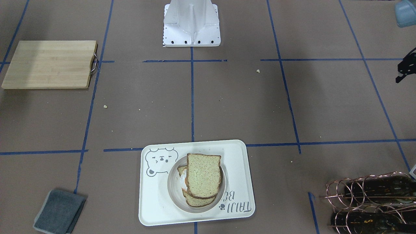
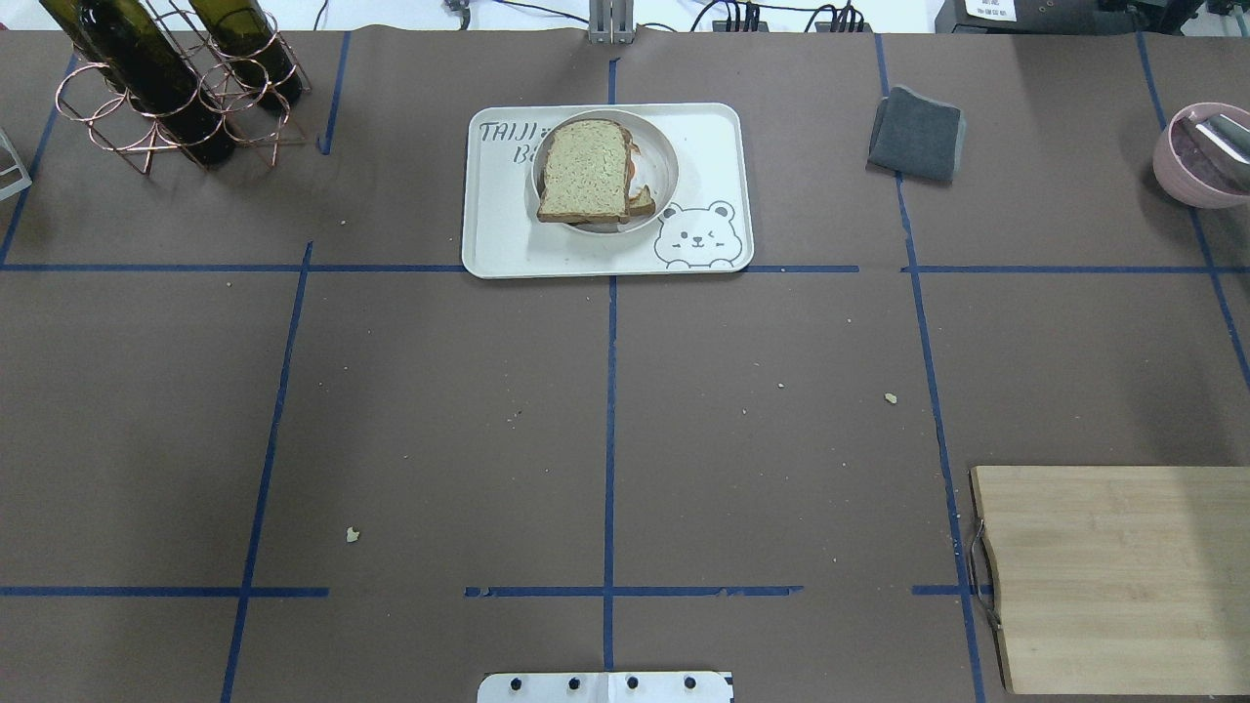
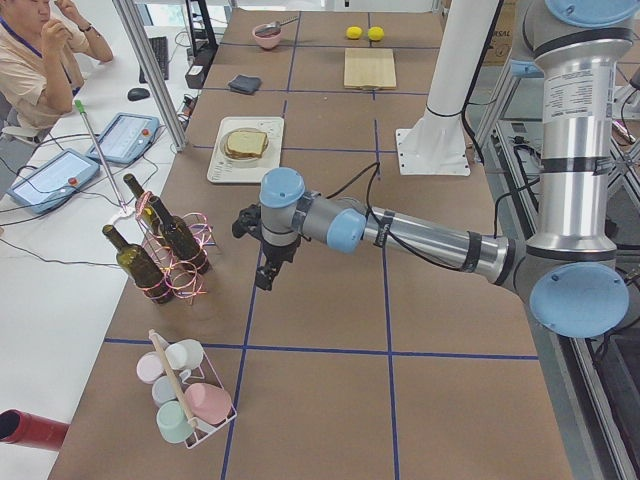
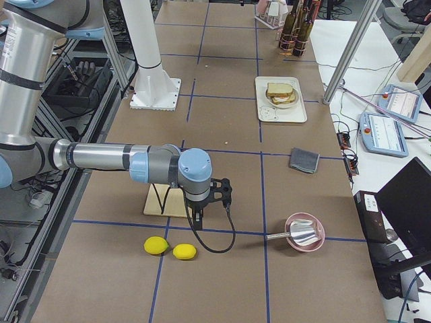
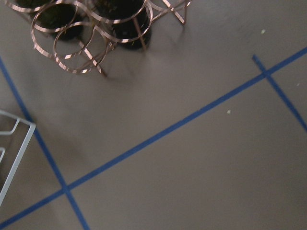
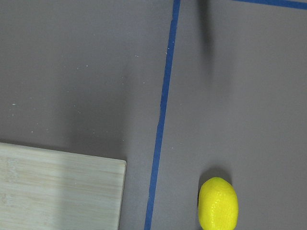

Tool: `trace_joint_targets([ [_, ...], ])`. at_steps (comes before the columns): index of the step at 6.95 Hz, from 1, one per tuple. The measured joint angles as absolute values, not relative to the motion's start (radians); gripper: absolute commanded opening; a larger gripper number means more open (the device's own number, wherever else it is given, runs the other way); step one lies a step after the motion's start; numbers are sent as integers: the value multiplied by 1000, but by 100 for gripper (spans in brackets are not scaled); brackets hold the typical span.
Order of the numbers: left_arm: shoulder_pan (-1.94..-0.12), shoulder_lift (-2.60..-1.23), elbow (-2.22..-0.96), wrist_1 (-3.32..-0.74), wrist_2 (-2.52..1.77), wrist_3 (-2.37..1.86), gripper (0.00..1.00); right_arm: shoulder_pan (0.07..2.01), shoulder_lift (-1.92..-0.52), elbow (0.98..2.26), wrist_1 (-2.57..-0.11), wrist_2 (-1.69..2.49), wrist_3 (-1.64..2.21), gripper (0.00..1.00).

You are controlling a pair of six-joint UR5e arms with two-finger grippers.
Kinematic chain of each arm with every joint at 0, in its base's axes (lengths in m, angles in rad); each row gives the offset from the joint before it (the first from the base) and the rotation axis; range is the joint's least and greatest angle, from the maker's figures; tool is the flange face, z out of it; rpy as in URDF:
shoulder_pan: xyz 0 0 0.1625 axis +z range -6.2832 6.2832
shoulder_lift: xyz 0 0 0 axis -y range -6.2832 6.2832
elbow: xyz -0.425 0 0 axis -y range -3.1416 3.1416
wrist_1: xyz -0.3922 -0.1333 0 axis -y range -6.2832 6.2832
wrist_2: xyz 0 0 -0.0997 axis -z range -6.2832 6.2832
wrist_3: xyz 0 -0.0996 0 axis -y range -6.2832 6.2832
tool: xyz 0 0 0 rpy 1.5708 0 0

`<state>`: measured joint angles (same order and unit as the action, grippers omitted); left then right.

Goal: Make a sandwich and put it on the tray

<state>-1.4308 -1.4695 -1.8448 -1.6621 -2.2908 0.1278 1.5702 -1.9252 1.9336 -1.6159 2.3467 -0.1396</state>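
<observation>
The sandwich [image 1: 203, 175] is two speckled bread slices with a fried egg [image 2: 633, 168] peeking out between them. It lies in a round beige bowl [image 1: 174, 191] on the cream bear tray [image 1: 152, 201], at the table's far middle in the overhead view [image 2: 586, 171]. My left gripper [image 3: 268, 275] hangs over the table beside the bottle rack, far from the tray; only its edge shows in the front view [image 1: 403, 70], and it is open. My right gripper [image 4: 200, 214] hangs near the cutting board and lemons; it is open.
A wooden cutting board [image 2: 1113, 576] lies near the robot's right. A grey cloth [image 2: 918, 146] lies right of the tray. A copper bottle rack [image 2: 166, 88], a pink bowl [image 2: 1196, 156], two lemons [image 4: 168, 247] and a cup rack [image 3: 185, 395] stand around the edges.
</observation>
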Motion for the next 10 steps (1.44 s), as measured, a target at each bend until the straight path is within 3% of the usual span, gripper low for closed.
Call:
trace_joint_targets([
  [3, -1553, -1357, -1839, -1576, -2294, 284, 100, 1569, -1926, 1934, -1612, 2347, -145, 100],
  [10, -1562, -1342, -1822, -1581, -2289, 299, 100, 1569, -1975, 1917, -1563, 2337, -154, 100],
])
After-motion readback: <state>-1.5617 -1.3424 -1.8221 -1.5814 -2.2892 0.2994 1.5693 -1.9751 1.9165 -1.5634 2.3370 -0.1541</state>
